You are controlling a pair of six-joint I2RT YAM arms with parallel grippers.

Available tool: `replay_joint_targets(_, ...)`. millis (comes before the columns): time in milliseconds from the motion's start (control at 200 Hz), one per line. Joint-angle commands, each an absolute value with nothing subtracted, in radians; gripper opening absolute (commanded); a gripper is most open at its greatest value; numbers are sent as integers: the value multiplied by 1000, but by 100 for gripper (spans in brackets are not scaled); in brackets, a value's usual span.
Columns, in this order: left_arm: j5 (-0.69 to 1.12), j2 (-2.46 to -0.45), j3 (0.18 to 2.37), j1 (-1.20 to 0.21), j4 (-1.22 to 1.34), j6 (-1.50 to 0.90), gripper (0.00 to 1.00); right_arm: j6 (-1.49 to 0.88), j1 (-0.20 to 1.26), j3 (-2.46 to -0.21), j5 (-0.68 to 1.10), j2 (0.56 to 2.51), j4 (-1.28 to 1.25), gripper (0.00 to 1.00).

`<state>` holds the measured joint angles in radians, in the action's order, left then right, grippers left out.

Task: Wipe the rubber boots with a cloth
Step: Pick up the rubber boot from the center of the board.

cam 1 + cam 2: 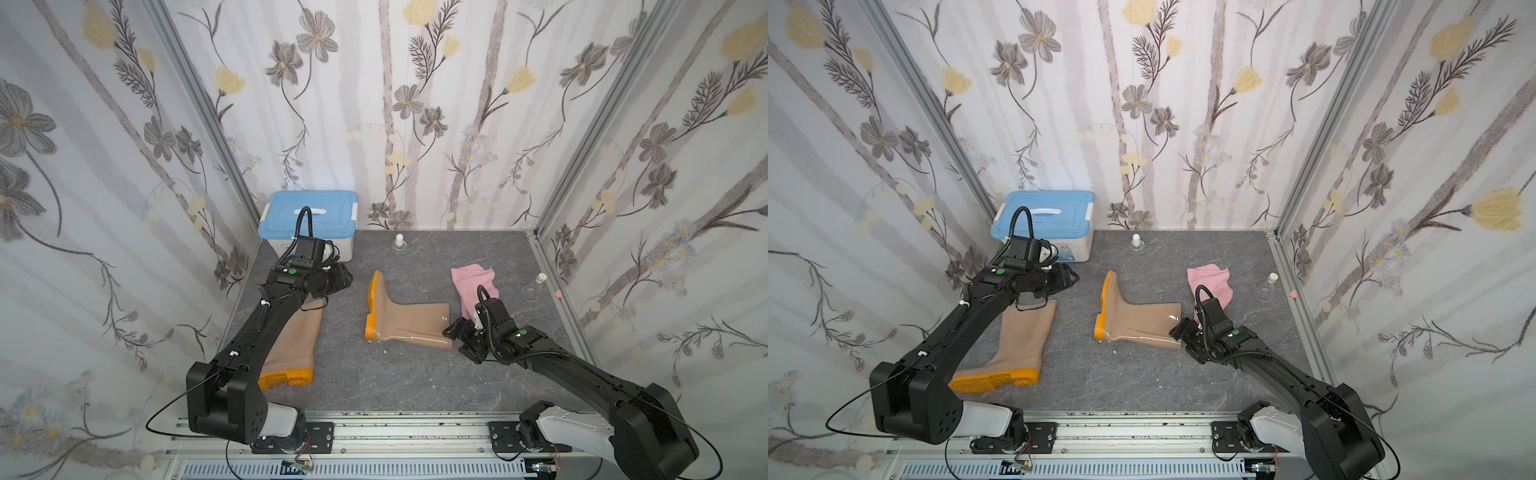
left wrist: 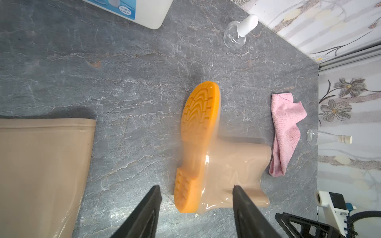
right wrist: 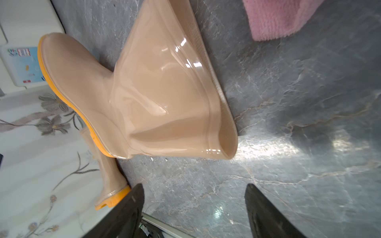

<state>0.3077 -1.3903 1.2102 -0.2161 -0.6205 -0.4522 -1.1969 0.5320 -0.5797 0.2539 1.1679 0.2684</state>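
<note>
The pink cloth [image 1: 471, 280] lay on the grey surface [image 1: 395, 378] just beyond the right jaws, toward the back wall. The right jaws stood wide and empty at the shaft mouth of the middle boot [image 1: 409, 322], which lay crosswise, sole pointing away from them. The left jaws hung part-open and empty above the other boot [image 1: 297, 338]. A glass flask [image 1: 532, 289] lay near the cloth.

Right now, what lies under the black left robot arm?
A glossy tan rubber boot with an orange sole lies there on the grey marbled table. The left arm covers its toe end and part of the shaft.
</note>
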Motion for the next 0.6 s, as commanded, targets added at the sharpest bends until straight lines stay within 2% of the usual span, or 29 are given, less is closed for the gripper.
replay_joint_targets(0,344,-1376,1193,-203,-581,-454,58,-1375,548,-556,211,1194,140,77)
replay_joint_targets(435,365,-1392,1192,-174,-590,-434,59,-1486,592,-526,189,1400,-74,74)
replay_joint_targets(515,365,-1389,1192,-169,-591,-434,59,-1472,592,-536,160,1443,-110,62)
replay_joint_targets(550,368,-1388,1191,-167,-591,-434,59,-1458,588,-546,152,1466,-132,47)
replay_joint_targets(595,370,-1388,1193,-166,-593,-432,59,-1435,580,-566,148,1499,-146,22)
